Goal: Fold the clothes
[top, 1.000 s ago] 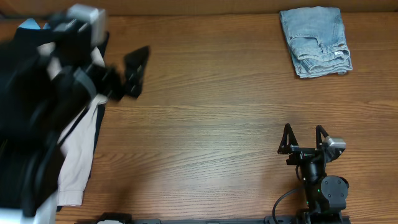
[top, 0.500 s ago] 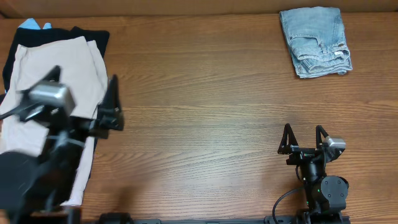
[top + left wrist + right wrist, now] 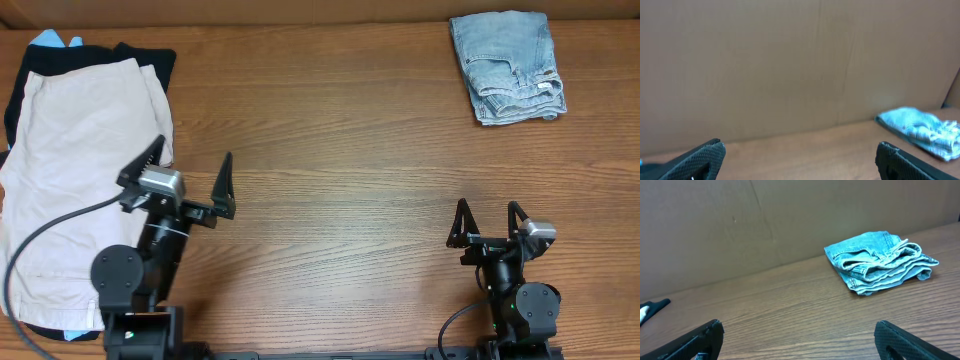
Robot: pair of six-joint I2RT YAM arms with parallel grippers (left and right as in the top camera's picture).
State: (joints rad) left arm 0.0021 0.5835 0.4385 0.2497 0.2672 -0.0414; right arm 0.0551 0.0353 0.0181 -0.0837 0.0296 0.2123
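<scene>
Light-blue washed denim shorts (image 3: pixel 507 67) in a compact folded bundle at the far right corner of the brown wooden tabletop (image 3: pixel 340 150), lying flat, touched by nothing.

Left claw (image 3: pixel 194 152): black fingers spread wide, empty, near the front edge, just beside the right edge of the large beige garment (image 3: pixel 80 150). Right claw (image 3: pixel 487 205): likewise spread wide and empty, near the front edge, well apart from the shorts and aimed toward them.

Further out on the left, beige garment spread flat over a black garment (image 3: pixel 140 55).

Judging by the stacked layers and tidy outline, folding of the shorts apparently finished, right arm seemingly at rest, left arm still moving. Next move, if any: probably none on the shorts. For a tighter bundle, a long forward reach by the right claw and a pinch on the near edge, without dragging the layers apart.
</scene>
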